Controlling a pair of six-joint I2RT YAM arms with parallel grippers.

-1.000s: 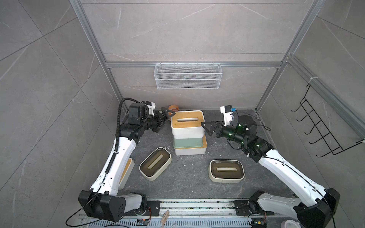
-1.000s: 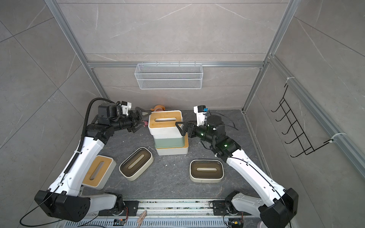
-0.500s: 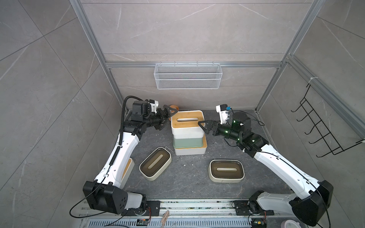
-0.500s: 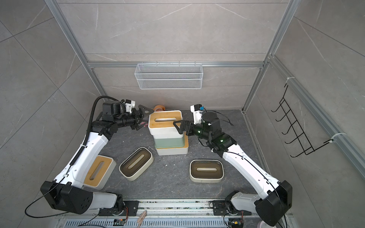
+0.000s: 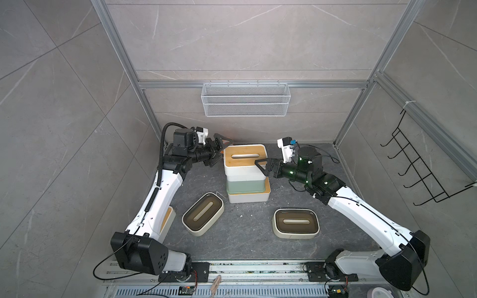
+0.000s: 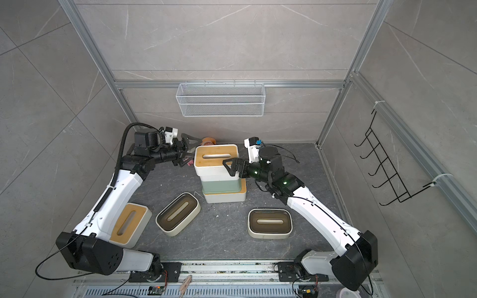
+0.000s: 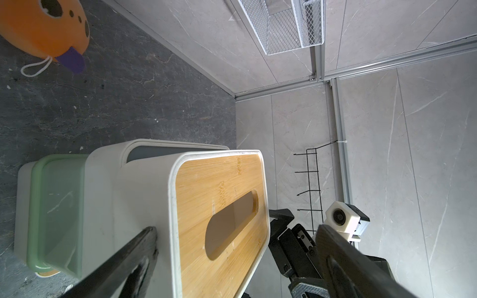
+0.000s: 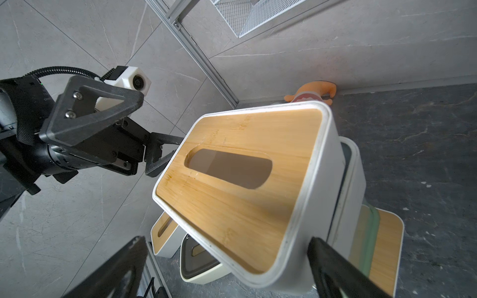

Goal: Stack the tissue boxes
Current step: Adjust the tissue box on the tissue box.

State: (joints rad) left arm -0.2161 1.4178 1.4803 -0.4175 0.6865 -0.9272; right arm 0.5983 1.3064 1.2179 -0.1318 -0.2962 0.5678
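**Four boxes stacked, three waiting on the bench**

The task is a little more than half done, as I judge it. In both top views a stack of four tissue boxes stands near the back middle of the bench [image 5: 245, 240]. The lowest is a white box with bamboo lid [image 5: 249, 198]. On it sits the mint green box [image 5: 245, 185], then the white box with grey lid [image 7: 165, 152], and on top a second bamboo-lid box [image 5: 244, 158].

The top box is not set quite squarely, and a strip of the grey lid shows beside it in the left wrist view. The mint box also leaves one edge of the lowest bamboo lid uncovered.

Three boxes are not yet stacked. Two rounded cream boxes with dark-brown lids [image 5: 203, 217] [image 5: 296, 223] lie in front of the stack, well apart. A third bamboo-lid box [image 6: 129, 223] lies beside the base of the left arm.

The left jaws and the right jaws both stand wide apart, one at each short end of the top box, and they hold nothing. All lids have a long slot, and the ones I can see into look empty.
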